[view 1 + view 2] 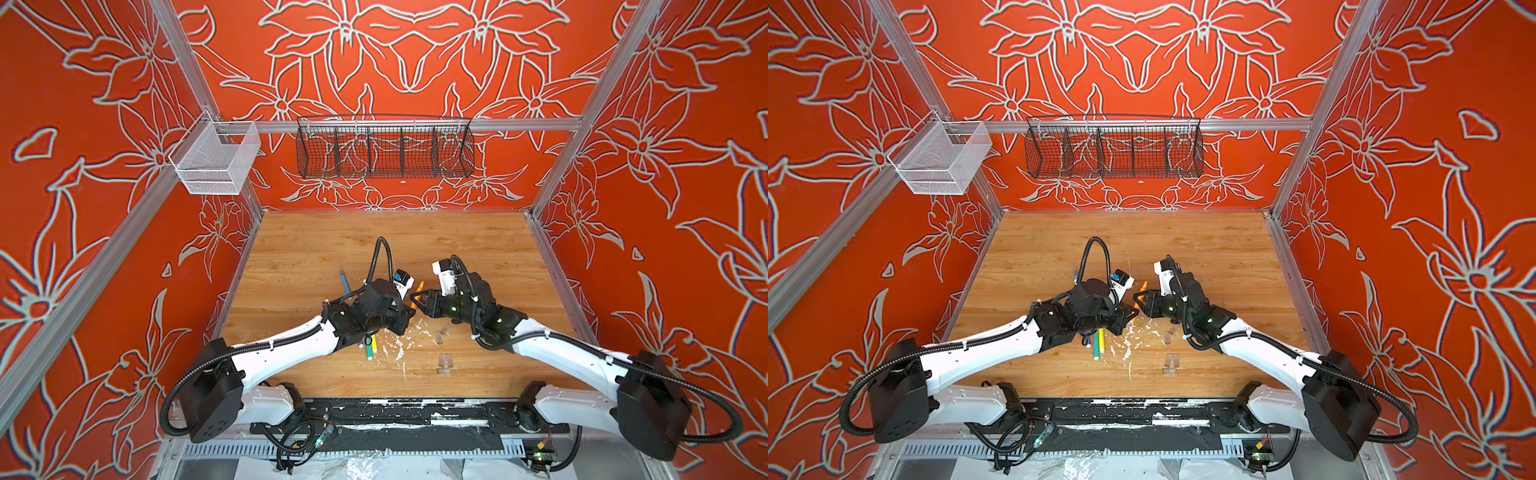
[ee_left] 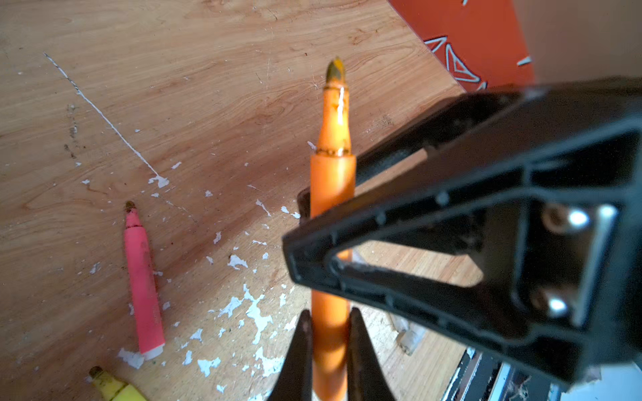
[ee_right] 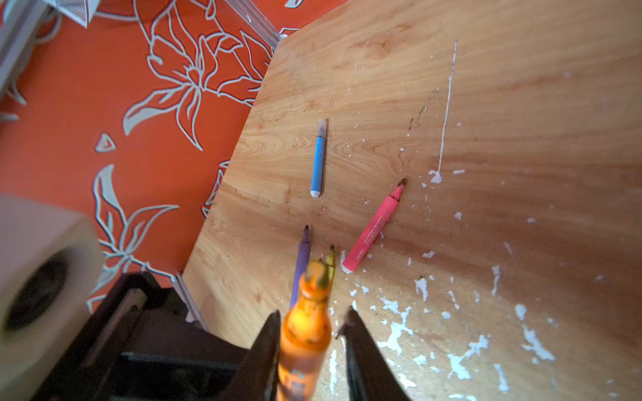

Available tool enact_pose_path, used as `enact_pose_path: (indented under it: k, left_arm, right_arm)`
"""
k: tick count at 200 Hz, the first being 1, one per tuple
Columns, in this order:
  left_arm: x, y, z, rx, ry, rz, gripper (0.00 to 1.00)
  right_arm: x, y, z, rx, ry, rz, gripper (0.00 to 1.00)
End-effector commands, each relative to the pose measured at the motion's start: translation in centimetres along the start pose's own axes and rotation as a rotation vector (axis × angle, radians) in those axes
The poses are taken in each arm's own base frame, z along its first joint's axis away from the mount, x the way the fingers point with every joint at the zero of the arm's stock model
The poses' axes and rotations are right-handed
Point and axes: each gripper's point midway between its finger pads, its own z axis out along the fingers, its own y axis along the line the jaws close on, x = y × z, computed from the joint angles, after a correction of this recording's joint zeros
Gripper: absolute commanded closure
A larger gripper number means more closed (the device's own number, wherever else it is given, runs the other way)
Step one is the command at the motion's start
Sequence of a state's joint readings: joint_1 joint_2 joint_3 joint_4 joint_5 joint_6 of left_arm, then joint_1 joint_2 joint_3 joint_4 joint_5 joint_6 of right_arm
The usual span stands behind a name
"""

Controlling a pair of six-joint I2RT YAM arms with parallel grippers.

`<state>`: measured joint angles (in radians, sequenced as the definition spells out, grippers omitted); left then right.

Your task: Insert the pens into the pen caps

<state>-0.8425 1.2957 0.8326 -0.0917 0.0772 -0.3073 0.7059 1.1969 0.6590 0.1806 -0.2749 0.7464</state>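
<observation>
Altogether six pens (image 3: 318, 163), one orange pen (image 2: 331, 180) held

You had six thin plastic marker pens in view: orange (image 2: 332, 180), pink (image 2: 142, 277), yellow (image 2: 114, 387), blue (image 3: 318, 163), purple (image 3: 302, 257), green (image 1: 368, 353). Of small clear plastic tube caps (image 1: 445, 359) you had about four loose (too faint for a sure count).
</observation>
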Motion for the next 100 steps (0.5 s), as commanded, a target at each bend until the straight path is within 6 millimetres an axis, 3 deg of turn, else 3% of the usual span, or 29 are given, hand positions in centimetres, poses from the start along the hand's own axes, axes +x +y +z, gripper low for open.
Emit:
enact_pose_path:
  k: [1, 33, 100]
  left_arm:
    - [-0.4, -0.8, -0.2, 0.031, -0.023, 0.032, 1.0]
    - [-0.3, -0.9, -0.2, 0.034, -0.021, 0.037, 1.0]
    - [-0.2, -1.1, 0.0, 0.038, -0.012, 0.044, 1.0]
  right_arm:
    - [0.0, 0.2, 0.1, -0.019, 0.0, 0.017, 0.7]
    - [0.1, 0.3, 0.1, -0.029, 0.001, 0.032, 0.62]
    - [-0.7, 0.0, -1.1, -0.044, -0.036, 0.071, 0.61]
